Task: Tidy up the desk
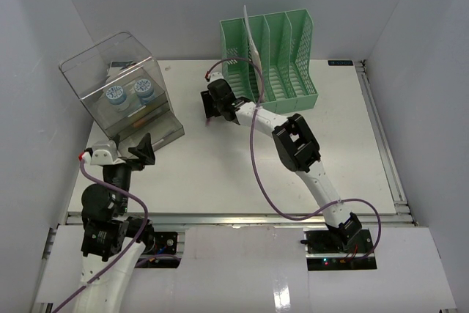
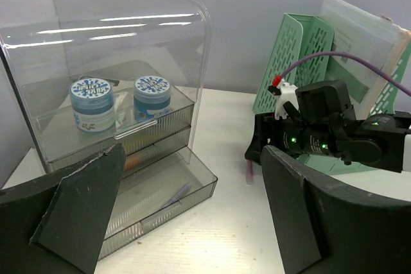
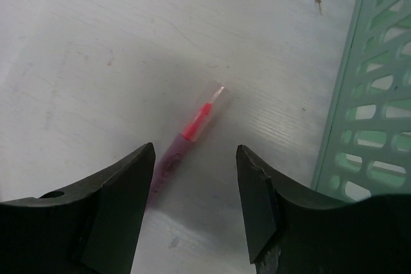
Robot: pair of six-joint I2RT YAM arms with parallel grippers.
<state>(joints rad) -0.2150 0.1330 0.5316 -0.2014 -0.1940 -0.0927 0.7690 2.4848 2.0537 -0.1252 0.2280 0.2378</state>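
The white desk (image 1: 220, 174) carries a pen with a red tip and dark pink barrel (image 3: 186, 138), lying flat just left of the green file rack (image 1: 275, 56). My right gripper (image 3: 196, 152) hovers low over the pen with its jaws open. The pen lies between them, close to the left finger (image 3: 122, 203), and is not gripped. In the left wrist view the pen (image 2: 249, 170) shows as a pink sliver under that gripper (image 2: 308, 136). My left gripper (image 1: 141, 152) stands wide open and empty in front of the clear plastic box (image 1: 121, 93).
The clear box (image 2: 109, 62) holds two blue-lidded jars (image 2: 92, 102) on its shelf. Its bottom drawer (image 2: 160, 190) is pulled out, with a purple pen (image 2: 172, 196) inside. Papers (image 1: 251, 34) stand in the rack's left slot. Grey walls enclose the desk.
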